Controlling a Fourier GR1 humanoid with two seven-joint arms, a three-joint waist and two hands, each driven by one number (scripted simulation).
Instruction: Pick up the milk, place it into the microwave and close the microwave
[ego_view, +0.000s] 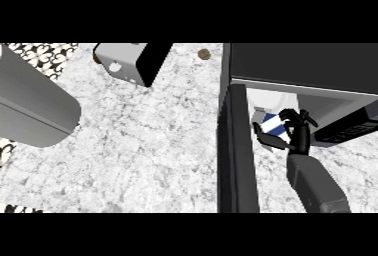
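Observation:
The milk (274, 125) is a small white and blue carton, held at the mouth of the open microwave (303, 65) at the right. My right hand (297, 134) is curled round the carton, thumb on its near side and fingers over its far side. The microwave door (236, 150) stands open, seen edge-on as a dark slab reaching toward the view's lower edge, just left of my right forearm. The carton's lower part is hidden by the hand. My left hand does not show; a wide grey object stands at the left.
A grey and black appliance (133, 60) stands at the back of the marbled counter (148, 150). A small brown round thing (204, 53) lies near the microwave's top left corner. The microwave's control panel (347, 130) shows at the right.

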